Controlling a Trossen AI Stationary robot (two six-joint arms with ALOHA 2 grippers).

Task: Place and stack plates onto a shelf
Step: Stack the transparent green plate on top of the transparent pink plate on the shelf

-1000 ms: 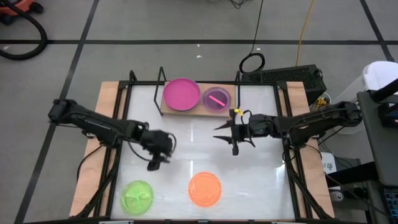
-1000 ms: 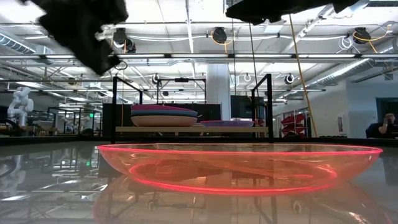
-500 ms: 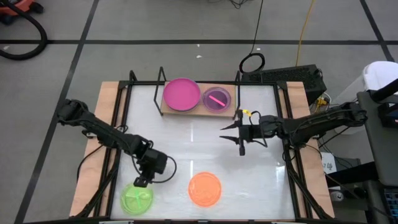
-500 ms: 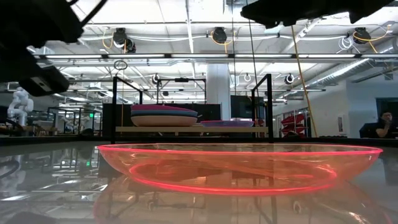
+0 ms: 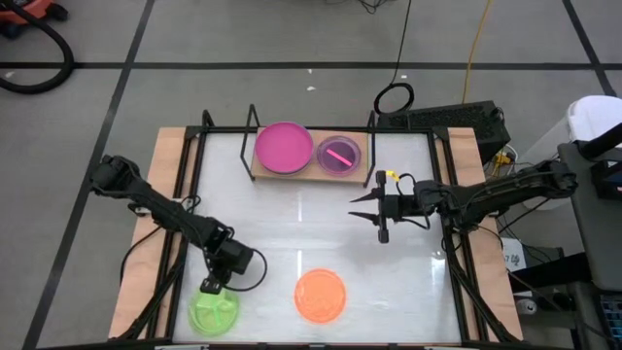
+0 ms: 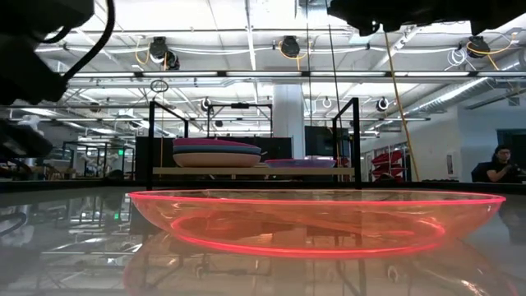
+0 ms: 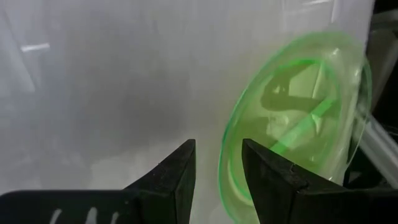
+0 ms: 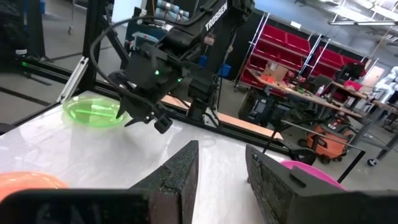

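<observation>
A lime green plate (image 5: 214,309) lies flat near the table's near left corner, and an orange plate (image 5: 320,295) lies to its right. The shelf (image 5: 306,173), a light-wood board at the far edge, carries a magenta plate (image 5: 284,147) and a smaller purple plate (image 5: 338,155). My left gripper (image 5: 211,285) is open and points down over the green plate's far rim (image 7: 227,168). My right gripper (image 5: 374,216) is open above the table's middle right, holding nothing. The low view shows the orange plate (image 6: 316,222) close up, with the shelf (image 6: 251,171) behind it. My left gripper comes from above with open fingers beside the green plate's far rim (image 7: 231,152), one finger (image 7: 267,174) over the plate. Whether a finger touches the rim I cannot tell. The plate lies flat on the table.
Black frame uprights (image 5: 206,122) stand at the shelf's ends. Wooden side strips (image 5: 165,194) and black rails run along the table's left and right edges. Bare white tabletop (image 5: 292,233) lies between the shelf and the two near plates.
My left gripper has moved toward the table's near edge and down, from mid-table to the green plate's far rim. My right gripper has drifted a little toward the right edge. No plate has moved.
</observation>
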